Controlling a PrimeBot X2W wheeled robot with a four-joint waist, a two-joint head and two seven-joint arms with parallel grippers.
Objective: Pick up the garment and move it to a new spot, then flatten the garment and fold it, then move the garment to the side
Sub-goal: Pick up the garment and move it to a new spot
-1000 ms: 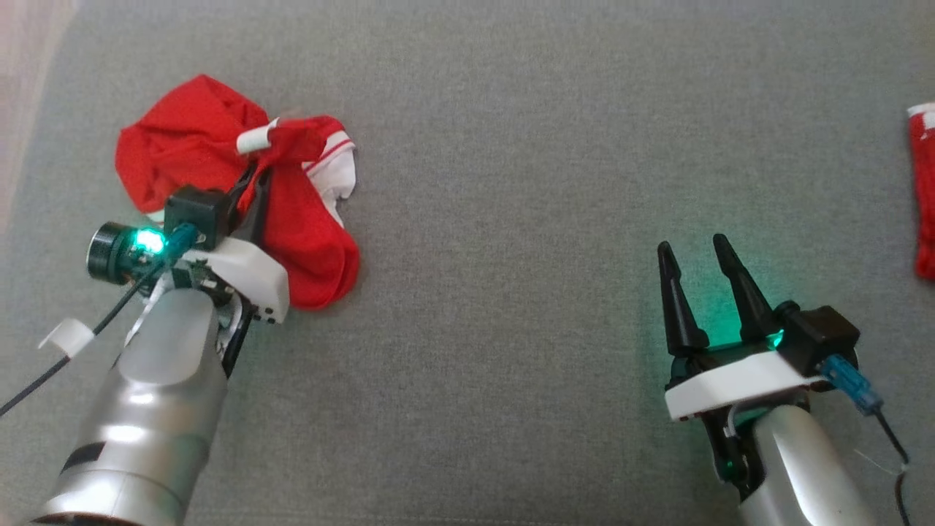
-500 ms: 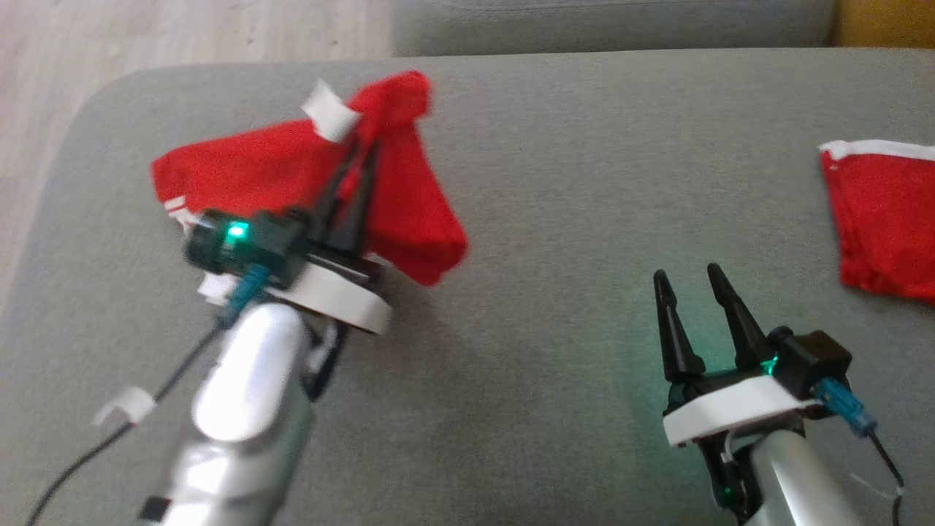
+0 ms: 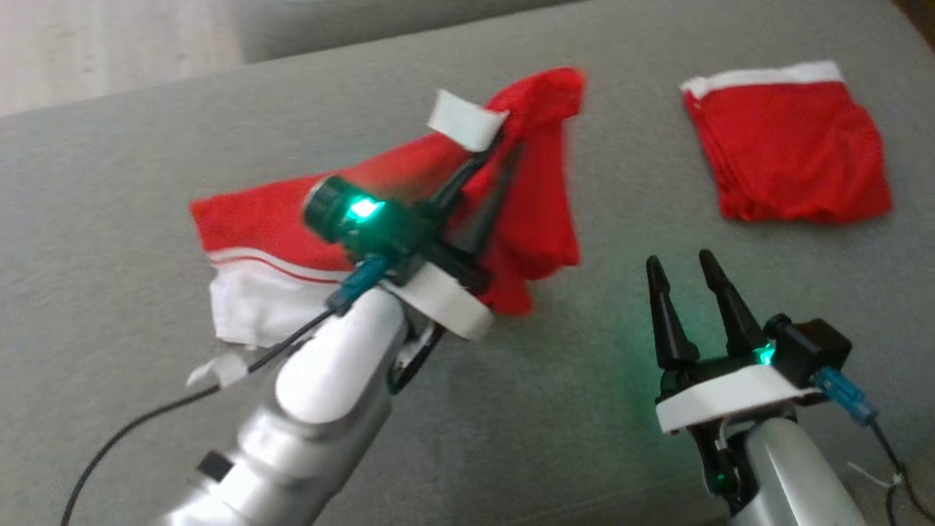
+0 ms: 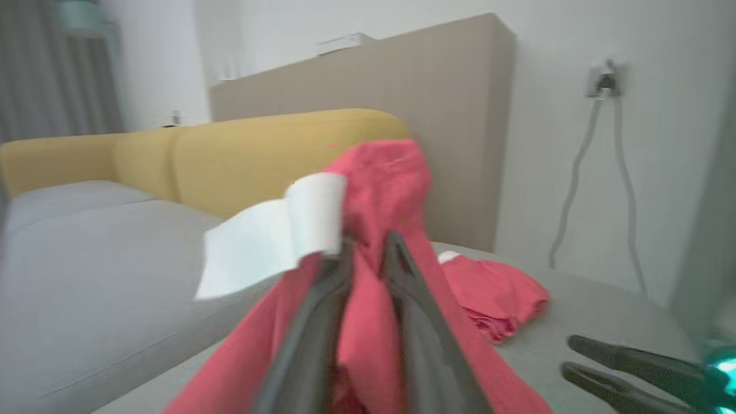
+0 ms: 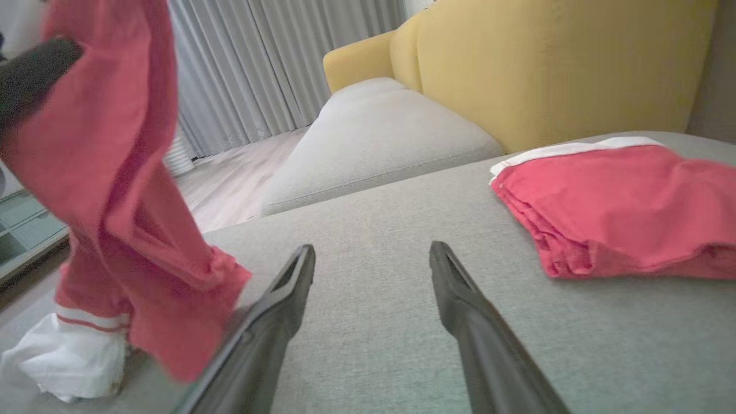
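Head view: left hand (image 3: 508, 146) pinches the garment (image 3: 256, 219), which hangs down from it.

**Left hand (image 3: 509, 146) lifts the red garment (image 3: 544, 212) off the grey cushion (image 3: 511, 409)**

A second ago the red garment lay bunched on the cushion around the left hand's closed fingers. Now it hangs pinched between them, raised and draping down past both fingers. Its white label (image 3: 460, 120) sticks out just beside the fingertips, and its white-banded end (image 3: 252, 310) trails on the cushion back beside the wrist. The left hand has swung nearer the right hand (image 3: 678, 258). The head camera has turned too, bringing the whole folded red garment (image 3: 792, 161) into view beyond the right hand.
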